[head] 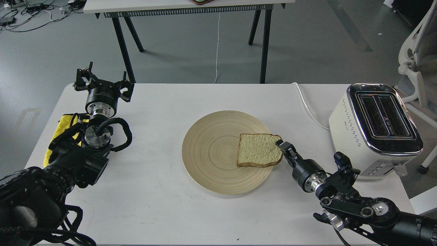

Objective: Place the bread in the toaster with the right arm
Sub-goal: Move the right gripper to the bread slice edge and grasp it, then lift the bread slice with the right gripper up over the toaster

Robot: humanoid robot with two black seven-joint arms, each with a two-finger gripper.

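The bread (258,150) lies flat on the right part of a round wooden plate (208,153) in the middle of the white table. My right gripper (280,146) comes in from the lower right and its tip touches the slice's right crust edge. I see it edge-on, with only the upper finger (286,147) showing, so I cannot tell whether the fingers clasp the crust. The cream-white toaster (375,126) stands at the table's right edge with both slots empty. My left gripper (102,83) rests open and empty at the far left.
The toaster's white cord (307,106) runs over the table behind the right arm. Yellow fabric (65,124) lies by the left arm. A second table (184,7) and a white chair (416,51) stand beyond the white table (164,212).
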